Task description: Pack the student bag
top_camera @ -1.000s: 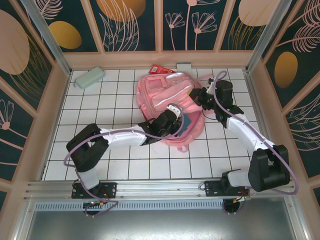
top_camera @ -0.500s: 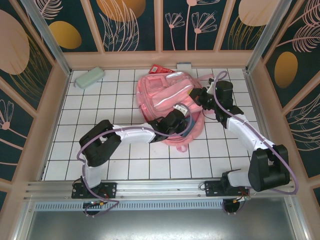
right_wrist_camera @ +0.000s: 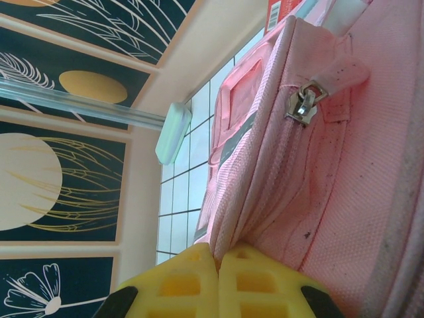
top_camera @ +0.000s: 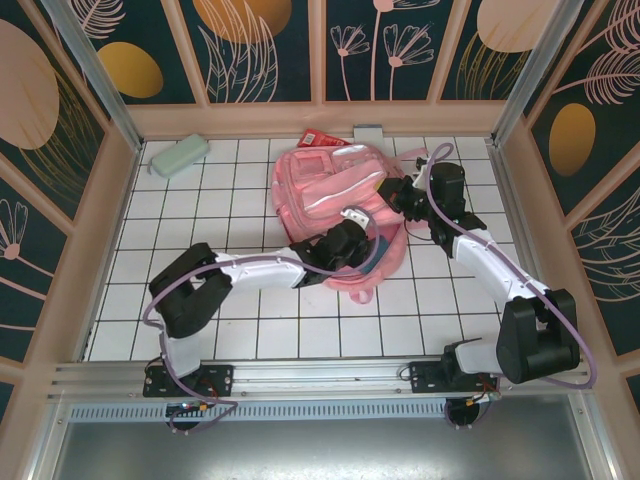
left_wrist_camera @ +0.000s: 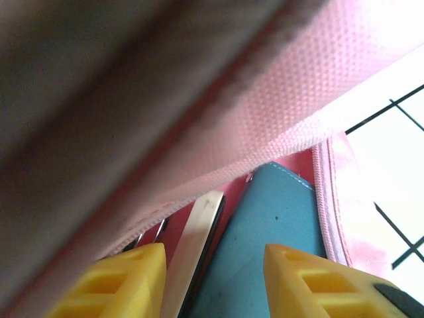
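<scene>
Left hand (left_wrist_camera: 213, 257) open and empty inside the bag (top_camera: 320, 185), over a blue book (left_wrist_camera: 278, 225); right hand (right_wrist_camera: 217, 257) pinches the bag's edge (mint case (top_camera: 180, 155) well left of it).

We see the student bag (top_camera: 322, 185) lying on the white tiled table (top_camera: 200, 220). The left gripper (top_camera: 368, 243) is at its near edge and the right gripper (top_camera: 388, 188) at its right side. 1 pale green case (top_camera: 180, 155) lies well apart.

Nothing legible anywhere (the red packet (top_camera: 316, 138) at the student bag's (top_camera: 325, 185) far edge bears print too small to read).
</scene>
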